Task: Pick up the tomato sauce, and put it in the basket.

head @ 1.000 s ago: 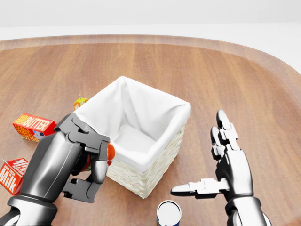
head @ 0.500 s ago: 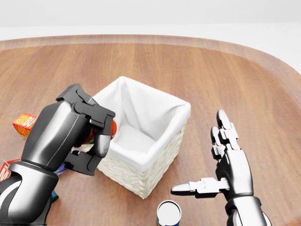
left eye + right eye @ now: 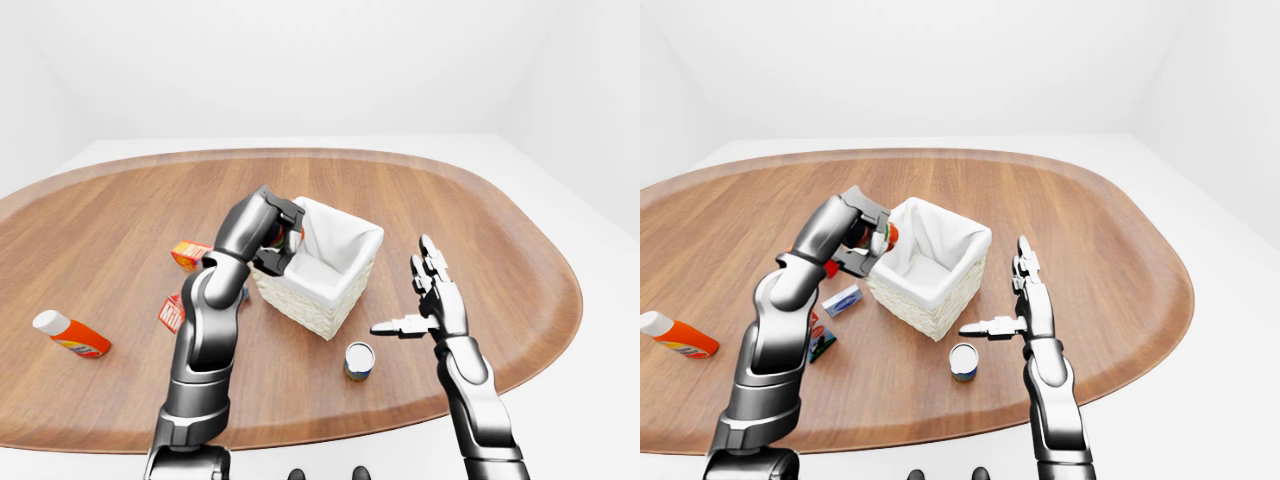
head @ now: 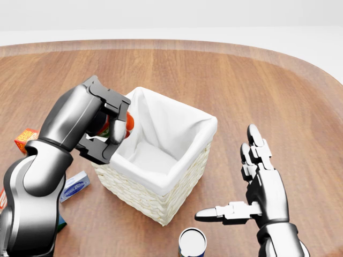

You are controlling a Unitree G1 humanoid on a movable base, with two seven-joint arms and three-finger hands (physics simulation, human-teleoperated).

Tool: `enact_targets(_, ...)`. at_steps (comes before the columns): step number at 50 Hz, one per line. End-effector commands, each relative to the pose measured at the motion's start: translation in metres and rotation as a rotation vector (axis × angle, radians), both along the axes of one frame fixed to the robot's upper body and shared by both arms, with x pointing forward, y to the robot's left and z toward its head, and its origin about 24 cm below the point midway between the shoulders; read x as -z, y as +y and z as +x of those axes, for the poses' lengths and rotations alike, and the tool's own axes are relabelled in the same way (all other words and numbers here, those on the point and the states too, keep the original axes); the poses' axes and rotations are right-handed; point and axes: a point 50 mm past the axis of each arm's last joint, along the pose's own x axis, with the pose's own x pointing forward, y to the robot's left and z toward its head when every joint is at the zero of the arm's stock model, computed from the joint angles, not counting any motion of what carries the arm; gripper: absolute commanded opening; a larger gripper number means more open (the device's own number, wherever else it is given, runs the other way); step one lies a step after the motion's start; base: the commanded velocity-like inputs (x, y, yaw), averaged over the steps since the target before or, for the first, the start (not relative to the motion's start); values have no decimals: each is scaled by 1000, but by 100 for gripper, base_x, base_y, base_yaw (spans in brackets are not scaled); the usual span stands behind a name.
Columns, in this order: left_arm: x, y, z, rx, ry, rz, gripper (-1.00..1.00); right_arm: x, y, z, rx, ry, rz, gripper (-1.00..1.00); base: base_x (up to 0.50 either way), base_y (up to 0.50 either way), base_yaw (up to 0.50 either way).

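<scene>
The tomato sauce (image 4: 129, 124) shows only as a red patch between the fingers of my left hand (image 4: 115, 131), which is shut on it. That hand hangs over the left rim of the white-lined wicker basket (image 4: 161, 206) in the middle of the head view. The basket's white lining is bare inside. My right hand (image 4: 242, 187) stands open to the right of the basket, fingers spread, thumb pointing left, holding nothing.
A tin can (image 4: 192, 243) stands at the bottom, below the basket. Left of the basket lie a butter box (image 4: 25, 140), a small blue-and-white box (image 4: 75, 186) and a milk carton (image 3: 172, 312). An orange-and-white bottle (image 3: 70, 335) lies far left on the wooden table (image 4: 257, 80).
My left hand has risen with the tomato sauce and moved right, from beside the basket's wall to over its left rim. The right hand has stayed still.
</scene>
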Motion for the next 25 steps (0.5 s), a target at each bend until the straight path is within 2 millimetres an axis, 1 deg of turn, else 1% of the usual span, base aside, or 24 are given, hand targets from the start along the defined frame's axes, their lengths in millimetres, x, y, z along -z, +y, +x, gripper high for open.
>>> enact_targets(1, -3, 2, 23, -3, 33, -17, -100, 0, 0, 1, 1, 0, 1, 100, 0, 0, 0)
enact_targets(8, -1, 1, 35, -3, 70, -24, -100, -1, 0, 0, 0, 0, 1, 100, 0, 0, 0)
enact_targets(11, 2, -2, 38, 29, 104, -50, -100, -1, 0, 1, 1, 1, 2, 100, 0, 0, 0)
enact_targets(13, 5, -1, 45, 21, 131, -63, -100, -2, 0, 1, 3, 1, 3, 100, 0, 0, 0)
enact_targets(18, 6, 1, 56, 24, 173, -79, -100, -1, -1, 2, 5, 1, 5, 100, 0, 0, 0)
enact_targets(25, 11, -2, 63, 53, 238, -82, -100, 0, -1, 3, 4, 1, 8, 100, 0, 0, 0)
